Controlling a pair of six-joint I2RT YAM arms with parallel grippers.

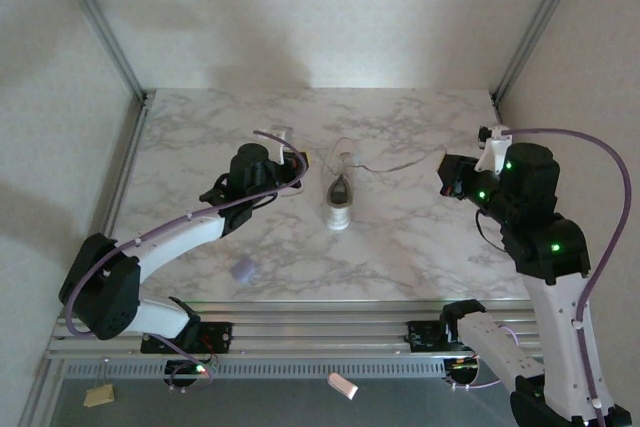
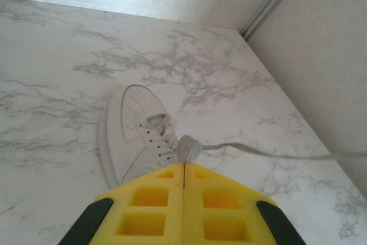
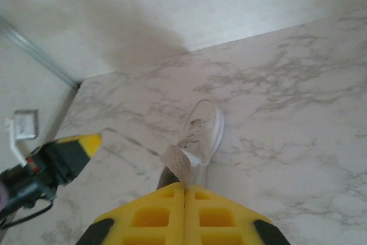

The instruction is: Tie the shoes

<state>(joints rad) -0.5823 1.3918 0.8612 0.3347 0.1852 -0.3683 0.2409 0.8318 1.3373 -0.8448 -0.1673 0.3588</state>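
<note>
The white sneaker [image 1: 340,203] stands at the middle of the marble table, toe toward the back wall. My left gripper [image 1: 298,160] hovers just left of it, shut on one lace end [image 2: 190,148]. That lace runs from the left gripper's yellow fingers [image 3: 86,142] back to the shoe [image 3: 206,125]. My right gripper [image 1: 446,169] is well to the right of the shoe, shut on the other lace [image 1: 400,162], which is stretched out across the table. A flat strip of lace [image 3: 179,163] sticks out of its closed fingertips. The shoe [image 2: 135,124] lies just beyond my left fingertips.
A small lavender blob [image 1: 243,268] lies near the table's front left. Aluminium posts [image 1: 100,17] and plain walls close in the table on the left, right and back. The rail [image 1: 330,322] holding both arm bases runs along the front edge.
</note>
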